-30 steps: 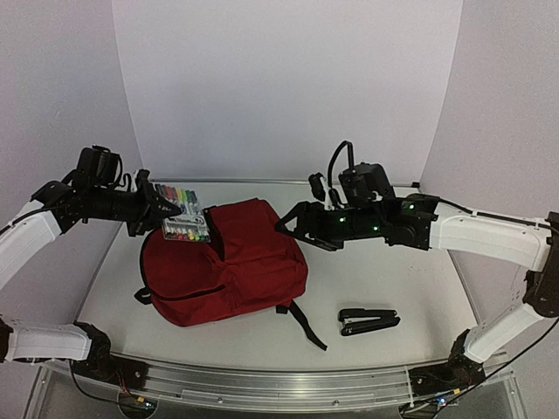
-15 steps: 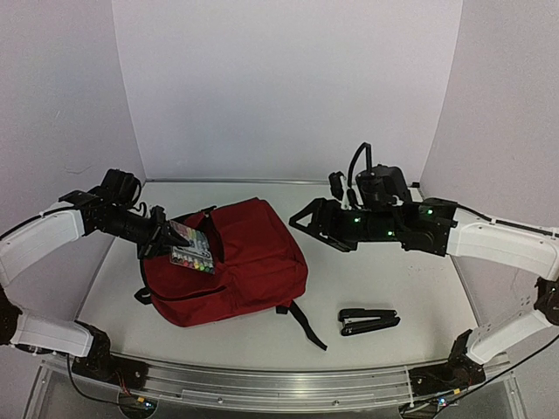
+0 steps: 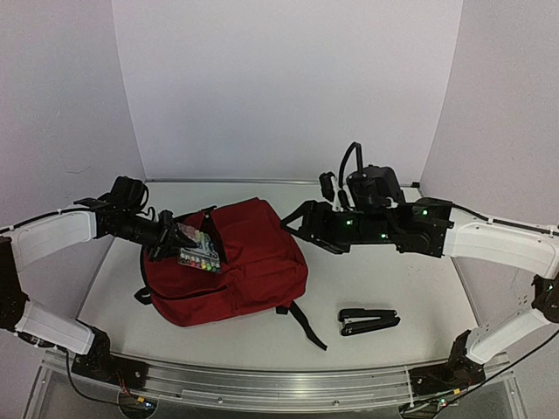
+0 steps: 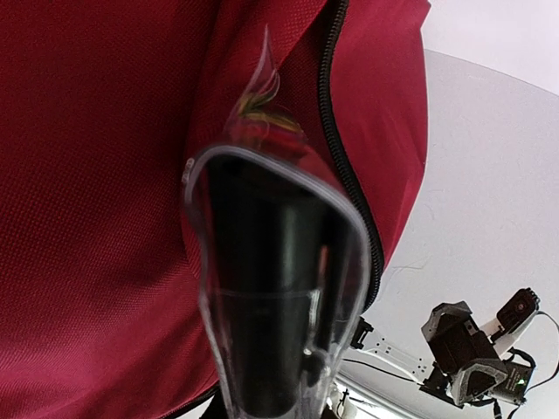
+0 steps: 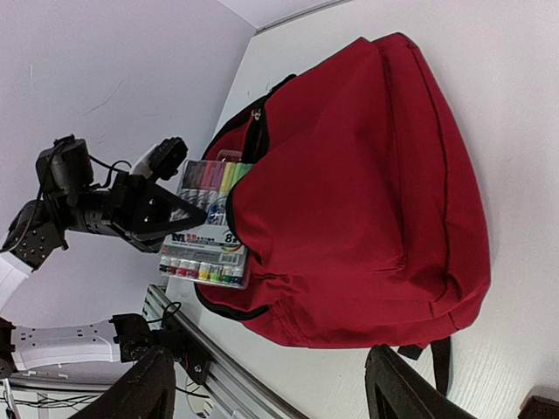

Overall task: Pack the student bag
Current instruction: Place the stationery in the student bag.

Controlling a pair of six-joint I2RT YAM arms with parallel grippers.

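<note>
The dark red student bag (image 3: pixel 231 266) lies flat on the table with its black zipper open at the left end. My left gripper (image 3: pixel 170 237) is shut on a clear pack of coloured markers (image 3: pixel 197 250) and holds it partly inside the bag's opening. The pack also shows in the right wrist view (image 5: pixel 205 240), half tucked under the red flap (image 5: pixel 349 192). In the left wrist view the clear pack (image 4: pixel 275 297) fills the middle against the red fabric (image 4: pixel 87 175). My right gripper (image 3: pixel 297 223) is open and empty, hovering just right of the bag's top.
A black stapler (image 3: pixel 368 321) lies on the table to the right of the bag. A black bag strap (image 3: pixel 306 325) trails toward the front edge. The metal rail (image 3: pixel 262 384) runs along the near edge. White walls enclose the back and sides.
</note>
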